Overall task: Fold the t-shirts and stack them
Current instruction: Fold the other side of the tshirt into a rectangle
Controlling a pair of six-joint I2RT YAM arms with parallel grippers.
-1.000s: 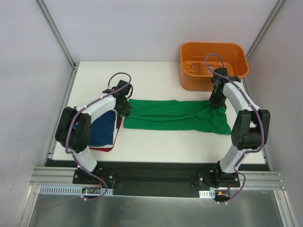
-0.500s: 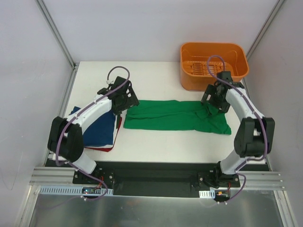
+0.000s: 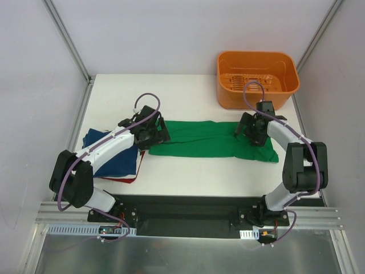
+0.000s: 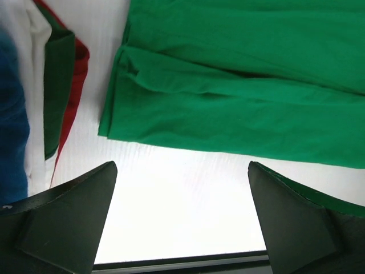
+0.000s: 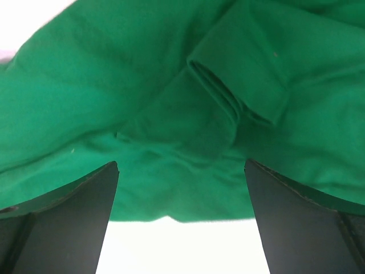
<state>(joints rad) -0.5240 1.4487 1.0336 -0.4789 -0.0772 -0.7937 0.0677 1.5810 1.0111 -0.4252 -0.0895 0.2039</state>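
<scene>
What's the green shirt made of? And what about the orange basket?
The green t-shirt looks like soft cloth, probably cotton. It is matte, and it creases and folds into floppy layers. The orange basket looks like hard plastic. It is smooth and a little shiny, with a stiff moulded rim and a slotted floor.

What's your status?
Left tool open, right tool open, both empty. Green tee lies as long folded strip, one tool at each end. Orange basket stands apart.
</scene>
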